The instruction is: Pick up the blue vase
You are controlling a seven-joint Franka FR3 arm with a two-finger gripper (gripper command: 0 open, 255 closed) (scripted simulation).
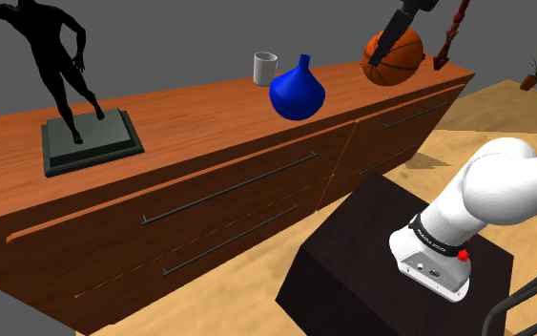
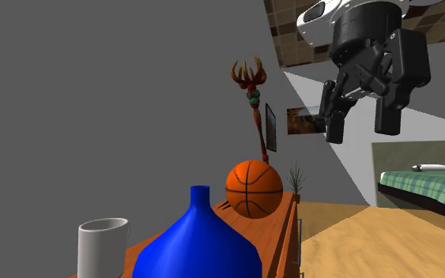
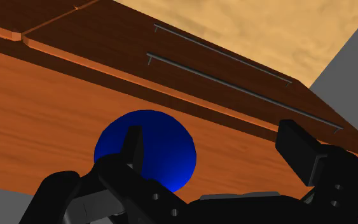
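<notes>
the glossy blue vase (image 1: 298,91), round-bellied with a slim neck, stands upright in the upper middle of the shoulder view, on the long reddish-brown wooden dresser (image 1: 190,124), just beside a pale grey cup (image 1: 264,68). it is probably stiff, slick and breakable (the belly looks too wide to span), so the neck seems the safer hold. the black two-finger gripper (image 2: 360,125) hangs well above it, upper right of the second exterior view, fingers spread and empty.
</notes>
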